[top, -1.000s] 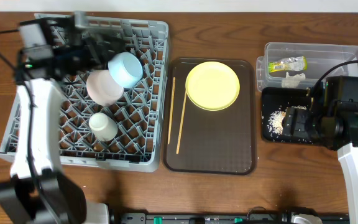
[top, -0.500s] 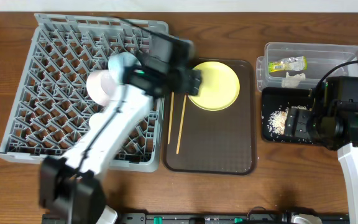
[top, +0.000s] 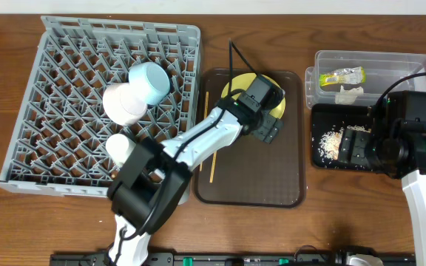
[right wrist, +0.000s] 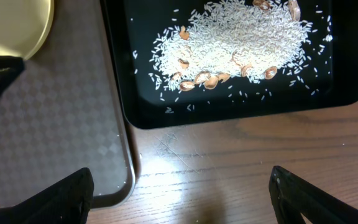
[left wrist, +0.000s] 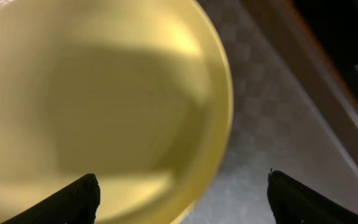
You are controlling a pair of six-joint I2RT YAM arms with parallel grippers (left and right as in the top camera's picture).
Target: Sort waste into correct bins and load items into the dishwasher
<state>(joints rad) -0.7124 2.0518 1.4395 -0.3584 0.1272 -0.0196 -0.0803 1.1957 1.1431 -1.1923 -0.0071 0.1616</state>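
Observation:
The yellow plate lies at the back of the brown serving tray. My left gripper hovers over its near right part, open and empty. In the left wrist view the plate fills the left part of the frame and its rim passes between the fingers of the gripper. The chopsticks lie on the tray's left side. The grey dish rack holds the light blue bowl, pinkish-white bowl and white cup. My right gripper is open over the black tray.
The clear tub at the back right holds the green-yellow wrapper and the white tissue. Rice crumbs lie in the black tray. The right gripper is above the black tray.
My left arm has swung from the back of the rack across to the yellow plate on the brown tray. The right arm has not moved.

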